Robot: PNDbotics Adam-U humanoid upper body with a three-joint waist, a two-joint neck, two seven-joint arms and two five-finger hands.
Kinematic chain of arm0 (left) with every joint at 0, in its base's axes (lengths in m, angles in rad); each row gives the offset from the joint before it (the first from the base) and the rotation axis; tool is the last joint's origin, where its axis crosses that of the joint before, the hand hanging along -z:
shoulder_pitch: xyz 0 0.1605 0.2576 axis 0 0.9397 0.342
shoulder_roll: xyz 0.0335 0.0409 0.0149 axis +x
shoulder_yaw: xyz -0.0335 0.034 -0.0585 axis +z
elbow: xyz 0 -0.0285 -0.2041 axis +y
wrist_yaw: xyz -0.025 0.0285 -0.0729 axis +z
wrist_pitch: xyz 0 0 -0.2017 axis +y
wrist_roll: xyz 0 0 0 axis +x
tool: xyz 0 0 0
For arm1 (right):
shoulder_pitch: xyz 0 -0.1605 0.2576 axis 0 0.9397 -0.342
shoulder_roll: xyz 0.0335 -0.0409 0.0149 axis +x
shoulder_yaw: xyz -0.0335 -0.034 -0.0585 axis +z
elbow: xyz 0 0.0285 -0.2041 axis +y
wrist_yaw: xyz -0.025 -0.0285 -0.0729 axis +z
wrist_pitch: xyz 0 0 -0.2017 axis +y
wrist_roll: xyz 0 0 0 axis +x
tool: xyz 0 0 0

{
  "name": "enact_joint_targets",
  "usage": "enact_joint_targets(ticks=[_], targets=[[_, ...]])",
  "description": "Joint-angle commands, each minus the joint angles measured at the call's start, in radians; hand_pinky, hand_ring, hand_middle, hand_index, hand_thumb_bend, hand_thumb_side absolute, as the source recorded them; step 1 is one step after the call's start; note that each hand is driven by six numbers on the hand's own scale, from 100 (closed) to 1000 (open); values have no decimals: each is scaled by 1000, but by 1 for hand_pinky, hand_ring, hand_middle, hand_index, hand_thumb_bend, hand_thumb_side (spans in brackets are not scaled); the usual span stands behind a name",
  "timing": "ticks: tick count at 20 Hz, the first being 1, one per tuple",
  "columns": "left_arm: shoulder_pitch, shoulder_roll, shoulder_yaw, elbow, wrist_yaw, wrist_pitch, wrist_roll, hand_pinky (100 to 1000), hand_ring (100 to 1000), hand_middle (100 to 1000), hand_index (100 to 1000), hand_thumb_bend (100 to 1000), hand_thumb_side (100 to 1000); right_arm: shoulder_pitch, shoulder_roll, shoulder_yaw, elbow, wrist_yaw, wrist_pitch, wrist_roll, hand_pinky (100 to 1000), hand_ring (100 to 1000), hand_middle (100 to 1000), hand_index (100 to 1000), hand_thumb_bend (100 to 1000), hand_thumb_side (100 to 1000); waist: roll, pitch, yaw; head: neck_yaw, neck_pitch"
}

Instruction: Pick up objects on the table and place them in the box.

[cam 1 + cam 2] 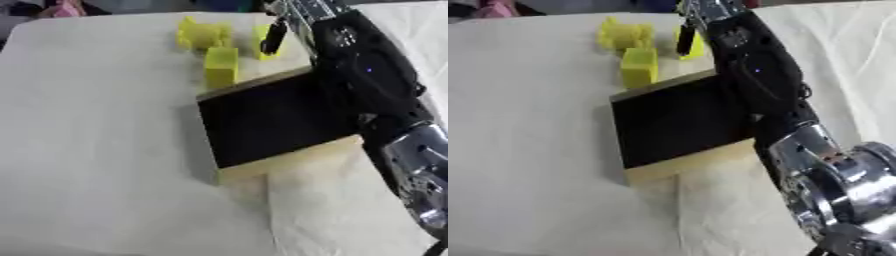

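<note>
- Right hand [276,36] reaches past the box's far edge; a dark finger shows at the yellow piece [262,42]. Can't tell if the fingers are closed on it.
- To do well: get the fingers round that piece, lift straight, carry it back over the box [271,120].
- Yellow block [220,66] just left of the hand, lumpy yellow object [203,34] beyond it; both crowd the grasp.
- Forearm covers the box's right side.
- Left hand unseen.
</note>
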Motion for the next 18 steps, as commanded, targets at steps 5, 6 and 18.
enact_joint_targets(ticks=[5, 6, 18], targets=[[-13, 32, 4, -14, 4, -1, -2, 712, 722, 746, 946, 119, 632, -35, 7, -12, 4, 41, 38, 2, 890, 928, 935, 1000, 194, 350, 2, -12, 13, -10, -25], [-13, 32, 4, -14, 4, -1, -2, 712, 722, 746, 946, 118, 633, -35, 9, -16, 6, 51, 46, 4, 890, 929, 935, 1000, 196, 349, 2, -11, 14, -11, -26], [-13, 30, 3, -14, 5, 0, -2, 710, 721, 747, 947, 114, 636, -21, 19, -73, -34, 145, 132, 32, 890, 929, 939, 1000, 170, 359, 4, -2, 21, -15, -38]])
